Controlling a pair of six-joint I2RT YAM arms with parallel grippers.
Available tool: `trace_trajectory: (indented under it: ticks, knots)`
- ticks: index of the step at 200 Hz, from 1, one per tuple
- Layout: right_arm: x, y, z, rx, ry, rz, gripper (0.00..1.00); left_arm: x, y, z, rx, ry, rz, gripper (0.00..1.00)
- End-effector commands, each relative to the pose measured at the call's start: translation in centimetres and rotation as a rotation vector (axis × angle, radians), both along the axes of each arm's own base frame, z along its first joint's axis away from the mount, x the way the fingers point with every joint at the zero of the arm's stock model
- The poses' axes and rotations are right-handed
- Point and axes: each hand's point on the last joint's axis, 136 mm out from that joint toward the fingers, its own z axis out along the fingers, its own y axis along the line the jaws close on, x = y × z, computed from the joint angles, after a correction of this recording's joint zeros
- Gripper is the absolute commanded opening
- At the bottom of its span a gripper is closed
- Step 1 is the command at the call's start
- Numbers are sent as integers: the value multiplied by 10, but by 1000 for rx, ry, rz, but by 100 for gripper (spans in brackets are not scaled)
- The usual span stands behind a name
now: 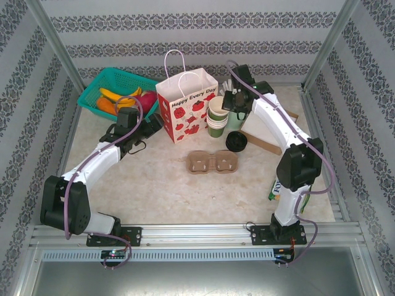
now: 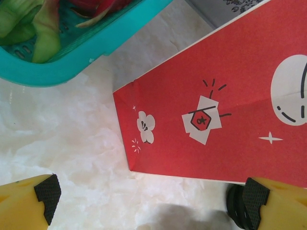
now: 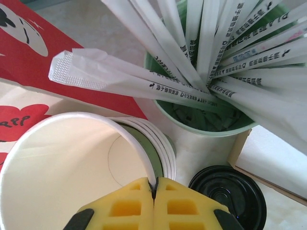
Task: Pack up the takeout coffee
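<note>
"Paper, thin-walled: dark green outside, white inside. That top cup (image 3: pixel 62 167) sits on a nested stack on the surface (image 1: pixel 154 185), between the red gift bag (image 2: pixel 216 72) and the mint cup (image 3: pixel 201 122) bristling with wrapped straws (image 3: pixel 144 81). How will it handle?"

"Light, I'd judge, and soft at mid-wall; squeeze there and it buckles. The rolled rim is the stiffest place to take hold."

"That is where the right jaws are: clenched on the near rim, which runs into the seam between the yellow fingers (image 3: pixel 129 206)."

"Then mind the nesting. Smooth paper cups cling, so the one beneath could rise with it."

"And the left jaws?"

"Released, spread wide, raised beside the bag's corner, grasping nothing."

"Where should the cup go?"

"Probably the brown moulded-pulp carrier (image 1: pixel 213 162): rough, fibrous, stiff, with two round wells, lying flat well in front of the stack. A glossy black plastic lid (image 3: pixel 228 191) lies just beside the stack."
</note>
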Motion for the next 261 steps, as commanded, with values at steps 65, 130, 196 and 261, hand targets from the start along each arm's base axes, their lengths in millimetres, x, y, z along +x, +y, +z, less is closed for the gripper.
trace_trajectory:
  ticks: [65,130,196,261]
  knots:
    - [-12,-15,50,-24,-152,5,0,4,-4,21,-20,-55,-3,100]
    - [-37,-20,81,-26,-256,7,0,-10,-40,13,-122,-52,-188,100]
    - [-83,32,55,113,-226,177,0,-44,-54,-24,-128,48,-201,100]
    - [-131,158,1,184,-92,500,0,-77,35,-43,130,327,154,100]
